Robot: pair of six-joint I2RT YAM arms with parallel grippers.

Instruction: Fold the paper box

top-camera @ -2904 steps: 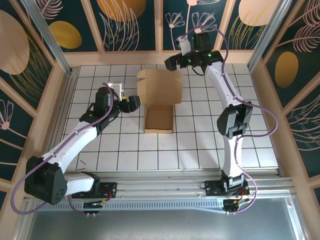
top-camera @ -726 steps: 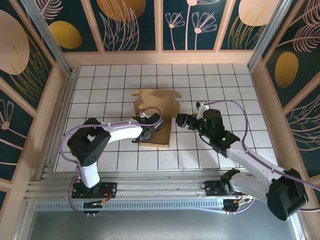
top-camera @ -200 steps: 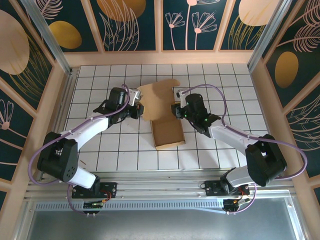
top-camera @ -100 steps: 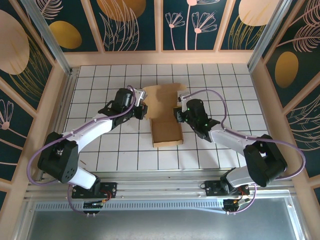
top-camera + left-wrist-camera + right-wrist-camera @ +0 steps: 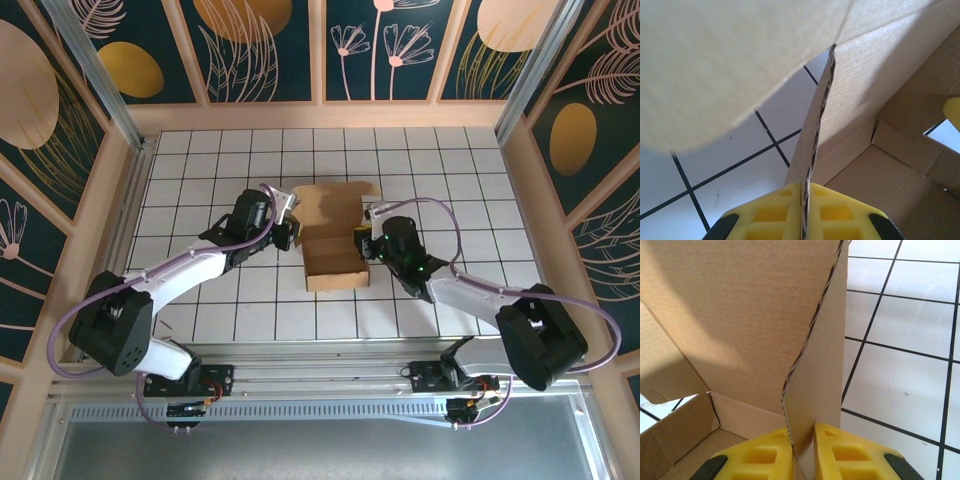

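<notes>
Top external view is showing the paper box (image 5: 335, 262) sitting near the middle of the white tiled worktop (image 5: 200, 150), its shallow tray lying open toward the camera and its wide back panel rising at the far side. The left claw (image 5: 287, 229) is reaching in from the left and meeting the left wall of the box, while the right claw (image 5: 366, 241) is meeting the right wall from the other side.

Left wrist view is showing the left claw (image 5: 805, 194) closing narrowly on the thin raw edge of a cardboard wall of the paper box (image 5: 860, 95), yellow pads (image 5: 765, 215) pressing on either side. Tiled worktop (image 5: 735, 150) is lying beyond.

Right wrist view is showing the right claw (image 5: 801, 437) pinching a wall edge of the paper box (image 5: 750, 310) between its yellow pads (image 5: 760, 455), with the worktop (image 5: 900, 380) lying to the right.
</notes>
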